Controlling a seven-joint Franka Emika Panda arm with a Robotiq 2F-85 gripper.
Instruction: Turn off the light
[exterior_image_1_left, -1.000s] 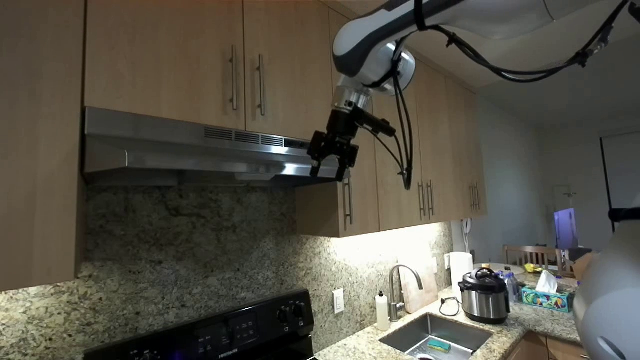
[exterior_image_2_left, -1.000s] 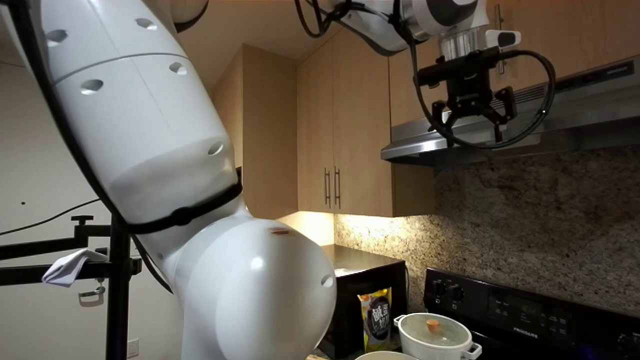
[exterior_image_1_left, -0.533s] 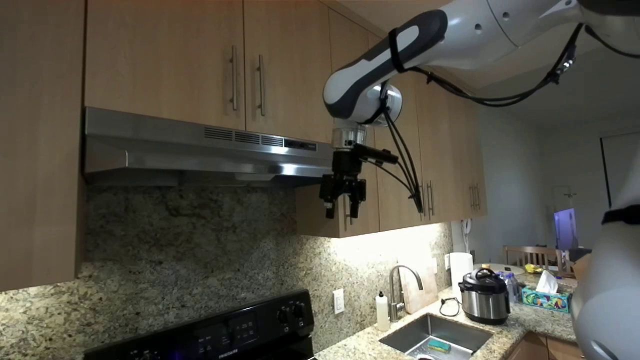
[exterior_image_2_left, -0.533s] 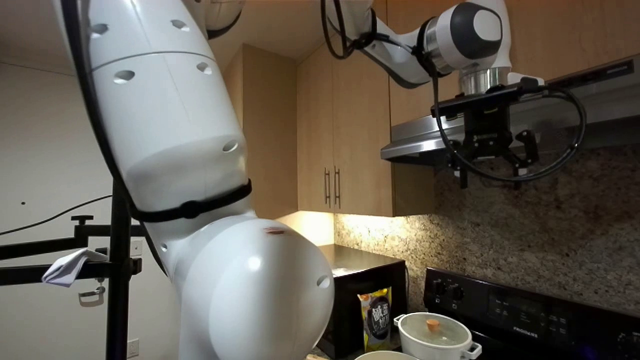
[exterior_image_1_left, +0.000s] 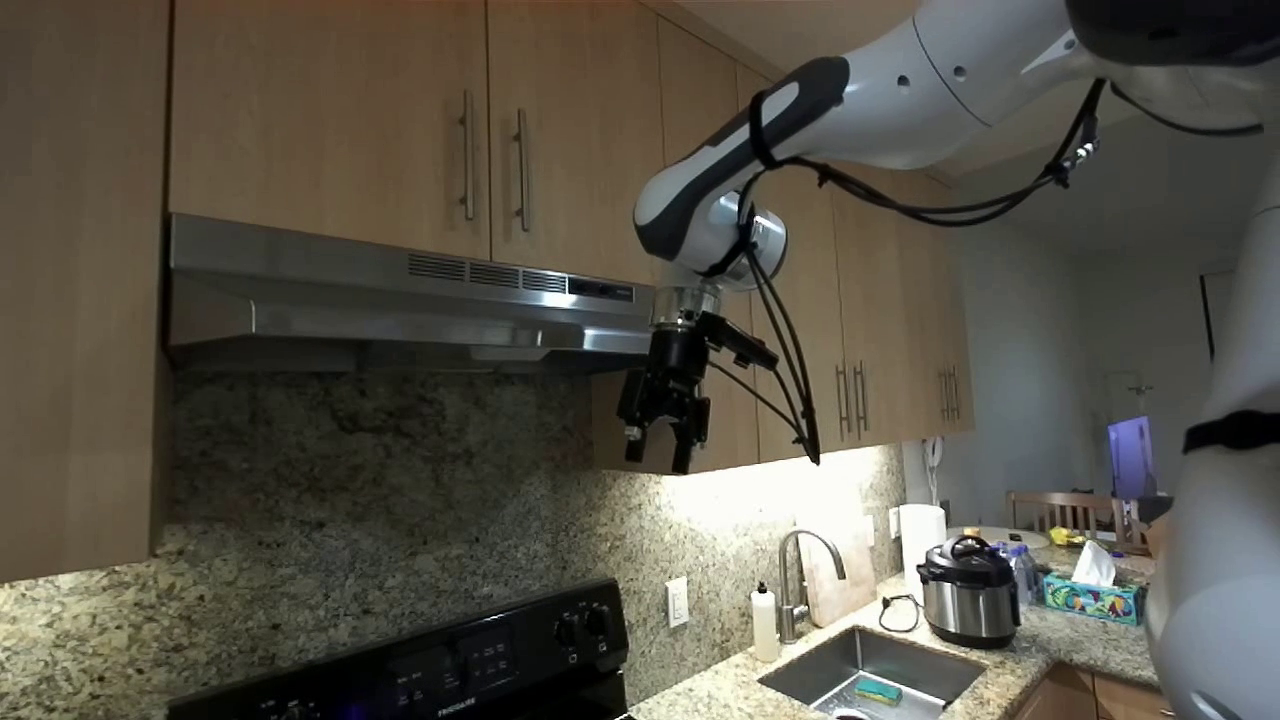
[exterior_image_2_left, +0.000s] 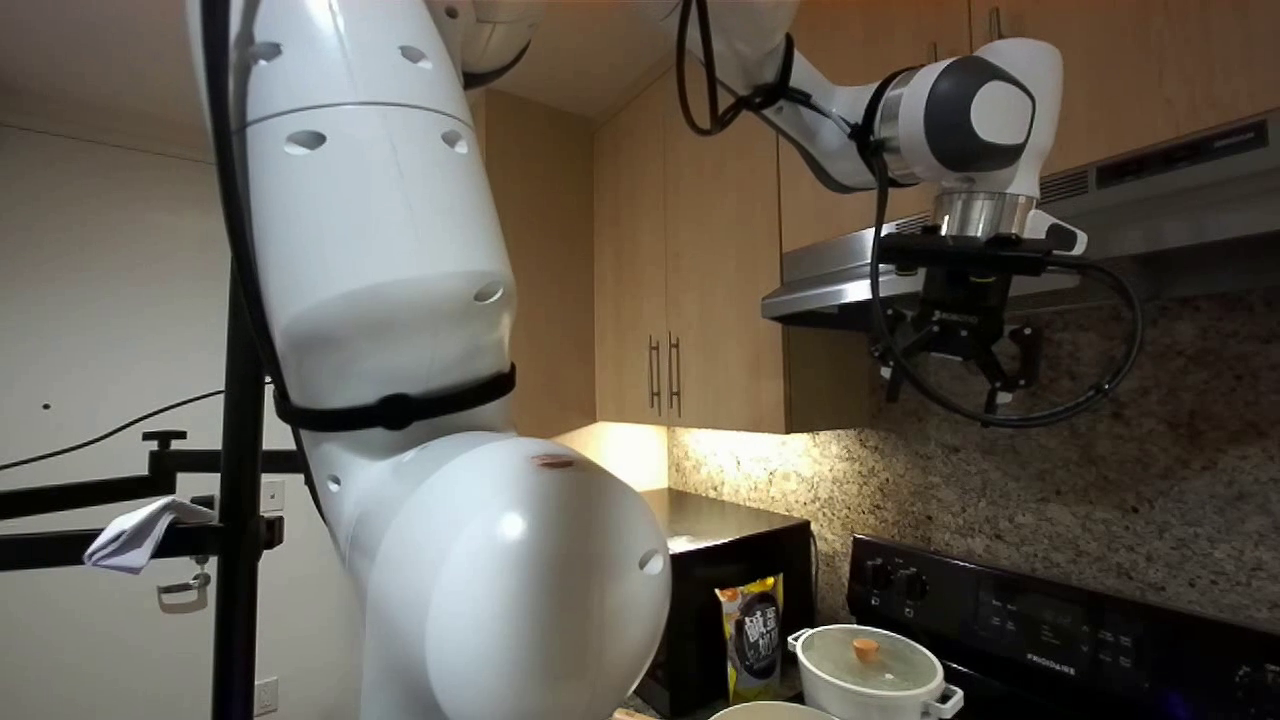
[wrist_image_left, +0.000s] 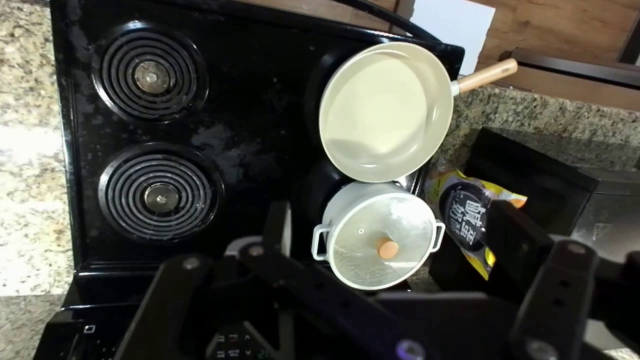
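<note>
The light (exterior_image_1_left: 510, 353) looks like a small pale panel on the underside of the stainless-steel range hood (exterior_image_1_left: 390, 318); I see no glow from it. A dark control strip (exterior_image_1_left: 600, 290) sits on the hood's front, and it also shows as a control strip (exterior_image_2_left: 1180, 155) in an exterior view. My gripper (exterior_image_1_left: 659, 456) hangs slightly tilted, its fingertips lower than the hood's bottom edge and close to its end beside the cabinet. It is open, with nothing held. In the wrist view the fingers of the gripper (wrist_image_left: 391, 227) are wide apart, and the light is out of view.
Beneath lies the black stove (wrist_image_left: 250, 125) with a cream pan (wrist_image_left: 382, 100), a lidded white pot (wrist_image_left: 370, 240) and a snack bag (wrist_image_left: 465, 215) beside it. Wooden cabinets (exterior_image_1_left: 330, 120) rise above the hood. A wall cabinet (exterior_image_1_left: 640, 400) borders its end. Arm cables (exterior_image_2_left: 1110, 390) loop around the gripper.
The gripper has come down from in front of the hood's face to lower than its bottom edge. The forearm has lowered too. The fingers have stayed apart.
</note>
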